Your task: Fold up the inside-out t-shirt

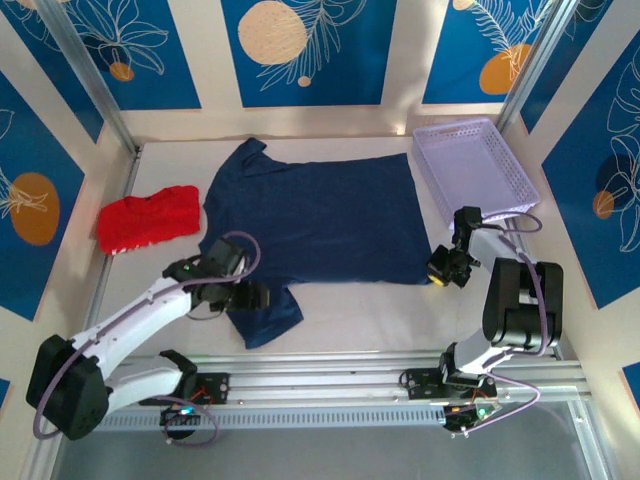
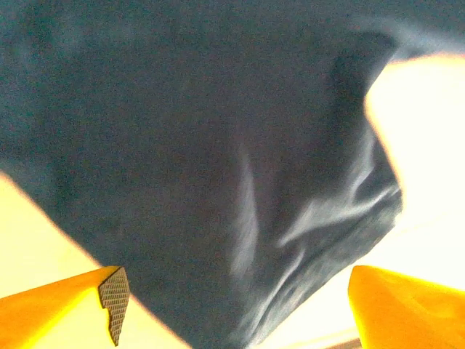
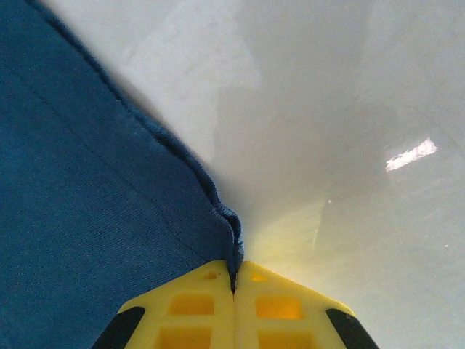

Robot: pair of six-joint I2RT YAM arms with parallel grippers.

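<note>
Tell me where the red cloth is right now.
In the top view, the red cloth lies on the left side of the table, just left of the navy t-shirt.

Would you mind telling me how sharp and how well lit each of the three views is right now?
Top external: evenly lit and fairly sharp, the t-shirt dark but readable. Left wrist: the cloth soft and blurred, the table blown out to near white. Right wrist: the weave crisp, with a bright glare streak and soft shadows on the table.
</note>
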